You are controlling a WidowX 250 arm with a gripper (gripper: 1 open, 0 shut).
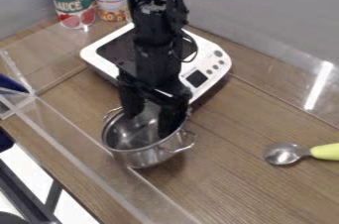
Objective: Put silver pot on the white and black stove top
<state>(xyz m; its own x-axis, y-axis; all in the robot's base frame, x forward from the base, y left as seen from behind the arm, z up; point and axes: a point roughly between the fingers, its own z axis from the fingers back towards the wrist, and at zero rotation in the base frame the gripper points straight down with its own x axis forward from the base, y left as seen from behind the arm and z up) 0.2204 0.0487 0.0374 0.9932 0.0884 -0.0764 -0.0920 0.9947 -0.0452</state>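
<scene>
Open end effector (pixel 149 129) pointing down into the silver pot (pixel 143 141), jaws inside its rim, near the counter's (pixel 252 109) front edge, just before the white and black stove top (pixel 157 55).

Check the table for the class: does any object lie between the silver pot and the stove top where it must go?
Nothing visible does. The silver pot sits just in front of the stove top, with only bare table between; the cans and the spoon lie off that path.
</scene>
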